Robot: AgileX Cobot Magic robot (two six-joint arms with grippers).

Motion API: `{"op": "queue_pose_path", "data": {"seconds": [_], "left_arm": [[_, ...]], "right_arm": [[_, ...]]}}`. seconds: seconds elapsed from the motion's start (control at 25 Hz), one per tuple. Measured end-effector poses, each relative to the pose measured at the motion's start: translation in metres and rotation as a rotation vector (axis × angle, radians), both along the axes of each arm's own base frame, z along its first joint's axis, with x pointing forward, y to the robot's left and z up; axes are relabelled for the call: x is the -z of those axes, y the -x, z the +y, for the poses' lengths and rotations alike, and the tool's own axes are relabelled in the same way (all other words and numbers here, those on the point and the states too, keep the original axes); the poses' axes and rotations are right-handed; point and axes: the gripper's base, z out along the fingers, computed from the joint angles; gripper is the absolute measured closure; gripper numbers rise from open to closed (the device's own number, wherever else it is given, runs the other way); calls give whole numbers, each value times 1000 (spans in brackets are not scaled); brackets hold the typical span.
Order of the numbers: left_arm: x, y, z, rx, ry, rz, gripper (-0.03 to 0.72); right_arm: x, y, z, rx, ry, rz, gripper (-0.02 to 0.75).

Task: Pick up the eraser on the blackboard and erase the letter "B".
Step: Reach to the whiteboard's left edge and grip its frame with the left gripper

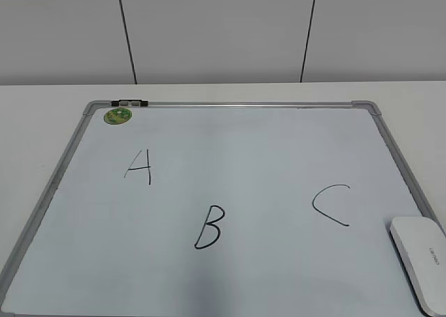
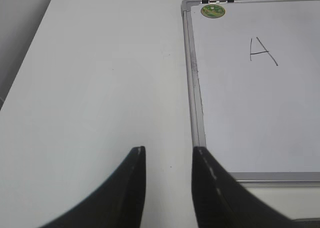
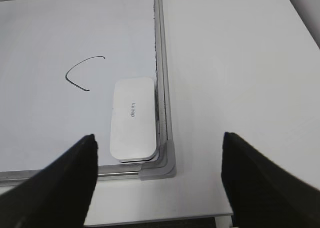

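Exterior view: the blackboard (image 1: 230, 106) lies flat on a white table (image 1: 42, 97). The letter "B" (image 1: 209, 227) sits near its middle, with the eraser (image 1: 421, 261) at the board's front right corner. No arm shows here.

Left wrist view: the left gripper (image 2: 167, 160) hovers narrowly parted and empty over bare tabletop beside the board's left frame (near its front corner).

Right wrist view: the right gripper (image 3: 160, 150) hangs spread wide, holding nothing, with the eraser (image 3: 133, 119) lying between its fingers, slightly ahead.
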Motion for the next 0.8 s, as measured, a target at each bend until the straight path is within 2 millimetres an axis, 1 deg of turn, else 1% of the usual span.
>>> {"op": "queue_pose_path", "data": {"seconds": [0.8], "left_arm": [[0,0,0,0,0,0,459]], "right_arm": [[0,0,0,0,0,-2,166]]}}
